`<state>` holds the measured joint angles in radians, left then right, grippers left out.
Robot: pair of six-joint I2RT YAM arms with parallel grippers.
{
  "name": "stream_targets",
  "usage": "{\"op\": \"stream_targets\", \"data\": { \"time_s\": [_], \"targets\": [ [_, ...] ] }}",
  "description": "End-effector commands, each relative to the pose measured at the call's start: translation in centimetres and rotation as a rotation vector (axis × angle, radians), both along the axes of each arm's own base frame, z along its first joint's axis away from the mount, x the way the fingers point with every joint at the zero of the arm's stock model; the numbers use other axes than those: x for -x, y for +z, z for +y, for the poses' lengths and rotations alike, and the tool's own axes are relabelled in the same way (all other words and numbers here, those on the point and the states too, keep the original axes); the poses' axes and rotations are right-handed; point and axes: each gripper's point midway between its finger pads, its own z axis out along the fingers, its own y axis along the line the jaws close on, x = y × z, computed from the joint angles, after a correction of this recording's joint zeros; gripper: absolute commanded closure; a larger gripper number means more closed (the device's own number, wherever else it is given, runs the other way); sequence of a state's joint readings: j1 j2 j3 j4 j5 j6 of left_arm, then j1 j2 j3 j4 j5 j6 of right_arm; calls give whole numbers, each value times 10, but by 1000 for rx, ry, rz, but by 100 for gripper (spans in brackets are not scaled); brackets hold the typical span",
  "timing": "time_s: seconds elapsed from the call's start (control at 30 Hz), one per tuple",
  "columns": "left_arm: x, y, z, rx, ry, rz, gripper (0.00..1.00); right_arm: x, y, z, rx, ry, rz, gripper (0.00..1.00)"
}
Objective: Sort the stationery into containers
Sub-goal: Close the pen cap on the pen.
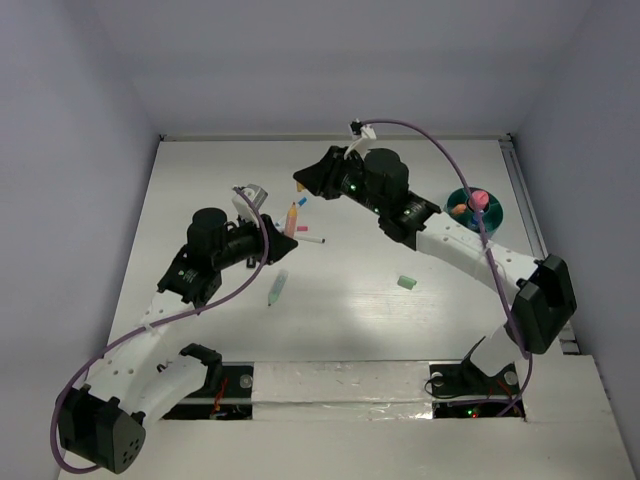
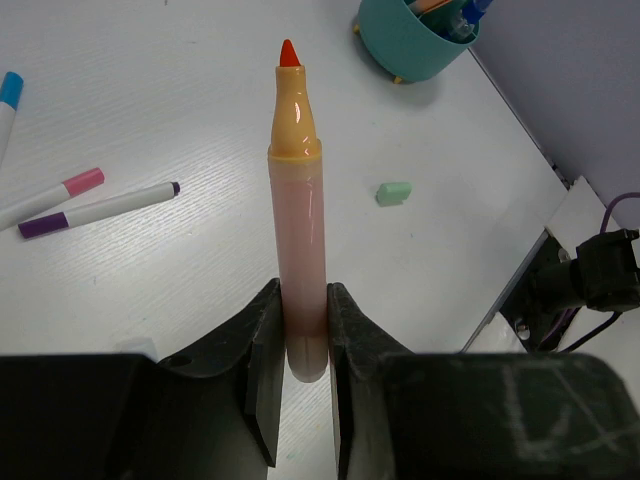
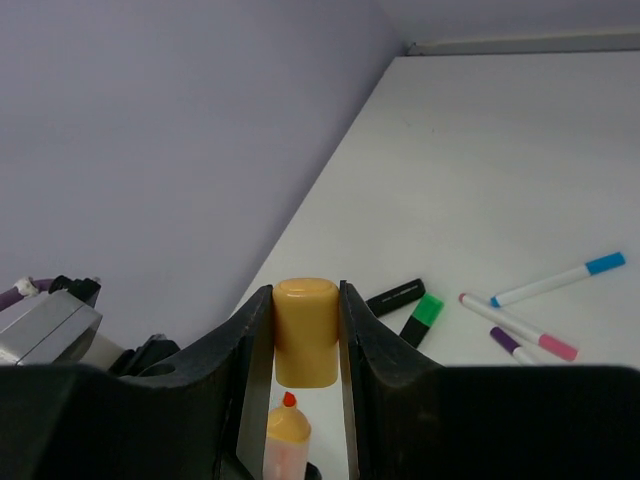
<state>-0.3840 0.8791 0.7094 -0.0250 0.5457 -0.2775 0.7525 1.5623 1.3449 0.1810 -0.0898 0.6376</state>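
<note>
My left gripper [image 2: 303,305] is shut on the lower end of an uncapped marker [image 2: 298,230] with a pink body, orange neck and red tip, held above the table. My right gripper [image 3: 306,300] is shut on its orange cap [image 3: 306,332], just above the marker's tip [image 3: 288,400]. In the top view the two grippers [image 1: 268,222] [image 1: 303,183] meet at the table's middle back. The teal holder [image 1: 475,207] stands at the right with items in it, and also shows in the left wrist view [image 2: 410,40].
White markers with pink [image 2: 50,198], purple [image 2: 95,210] and blue [image 2: 8,100] caps lie on the table. A green marker cap and a pale green pen [image 1: 277,287] lie nearer. A green-and-black highlighter [image 3: 420,318] and a black piece [image 3: 394,297] lie beside them.
</note>
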Motion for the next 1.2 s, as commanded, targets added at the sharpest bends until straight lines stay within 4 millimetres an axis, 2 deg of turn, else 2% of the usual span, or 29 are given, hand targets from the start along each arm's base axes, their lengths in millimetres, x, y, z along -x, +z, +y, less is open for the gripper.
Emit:
{"op": "stream_targets", "data": {
  "time_s": [0.0,0.13,0.27,0.53,1.17],
  "targets": [
    [-3,25,-4,44,-16,-78,100,8,16,18,-65,35,-29,100],
    [-4,25,-4,44,-19,-76,100,5,10,20,-65,30,-18,100],
    [-5,24,-3,40,-9,-73,100,13,8,31,-58,46,-16,100],
    [-8,24,0,32,18,-75,100,15,1,29,-45,7,-23,100],
    [-7,19,-2,28,5,-55,100,13,18,12,-64,-76,-83,100]
  ]
}}
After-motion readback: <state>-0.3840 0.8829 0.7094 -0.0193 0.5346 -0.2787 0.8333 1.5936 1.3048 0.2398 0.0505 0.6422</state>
